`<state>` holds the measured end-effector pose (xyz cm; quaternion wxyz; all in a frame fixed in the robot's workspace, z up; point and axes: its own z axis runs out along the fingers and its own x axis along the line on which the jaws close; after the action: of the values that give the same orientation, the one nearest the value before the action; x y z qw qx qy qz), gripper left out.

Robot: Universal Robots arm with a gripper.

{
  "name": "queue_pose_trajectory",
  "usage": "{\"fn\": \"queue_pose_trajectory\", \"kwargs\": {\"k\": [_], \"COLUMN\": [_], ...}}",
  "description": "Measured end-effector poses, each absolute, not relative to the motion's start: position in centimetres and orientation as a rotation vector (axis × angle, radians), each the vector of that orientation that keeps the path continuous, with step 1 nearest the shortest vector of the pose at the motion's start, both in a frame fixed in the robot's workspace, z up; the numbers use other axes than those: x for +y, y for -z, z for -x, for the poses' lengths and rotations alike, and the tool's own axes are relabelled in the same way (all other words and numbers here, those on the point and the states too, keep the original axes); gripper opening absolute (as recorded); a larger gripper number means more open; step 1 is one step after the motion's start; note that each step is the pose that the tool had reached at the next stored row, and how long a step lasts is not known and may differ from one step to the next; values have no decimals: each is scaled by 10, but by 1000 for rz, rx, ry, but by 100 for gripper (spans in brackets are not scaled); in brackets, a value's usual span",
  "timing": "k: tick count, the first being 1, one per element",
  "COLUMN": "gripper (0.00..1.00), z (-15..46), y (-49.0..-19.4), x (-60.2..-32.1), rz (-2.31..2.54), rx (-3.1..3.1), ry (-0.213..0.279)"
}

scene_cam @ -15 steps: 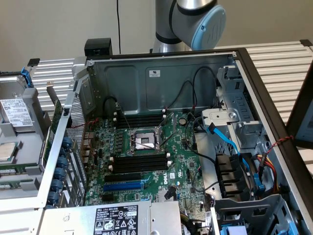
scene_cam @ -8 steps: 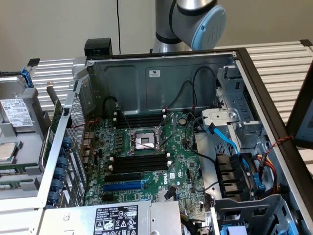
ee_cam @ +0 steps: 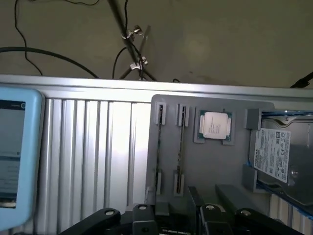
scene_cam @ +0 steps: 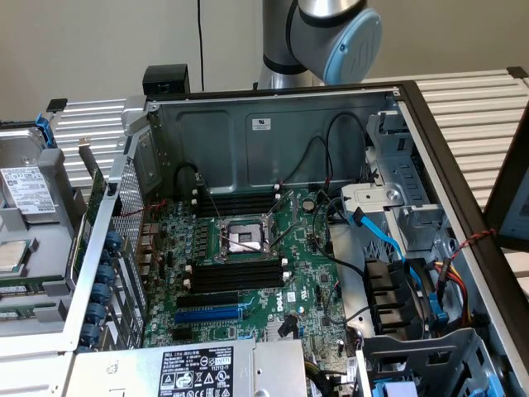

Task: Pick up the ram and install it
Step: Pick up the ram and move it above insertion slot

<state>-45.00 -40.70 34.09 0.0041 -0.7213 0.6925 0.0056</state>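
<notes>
Two thin dark sticks stand on edge in clip holders of a grey tray; I take them for the ram, one and the other. My gripper hovers over the tray's near edge, in line with these sticks. Its black fingers stand apart with nothing between them. In the exterior view the open computer case shows the green motherboard with empty black memory slots on either side of the processor socket. The arm's blue-capped joint stands behind the case.
On the tray lie a processor chip and a hard drive. A blue expansion slot, loose cables and a drive cage crowd the case. A ribbed metal table surrounds the tray; a light blue panel is beside it.
</notes>
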Motion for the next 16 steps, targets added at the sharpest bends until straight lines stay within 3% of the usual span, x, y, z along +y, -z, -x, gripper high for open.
{"fn": "queue_pose_trajectory", "kwargs": {"k": [16], "gripper": [39], "z": [448], "y": [-312], "x": [-416], "rz": [2204], "rx": [2226], "ry": [-16]}}
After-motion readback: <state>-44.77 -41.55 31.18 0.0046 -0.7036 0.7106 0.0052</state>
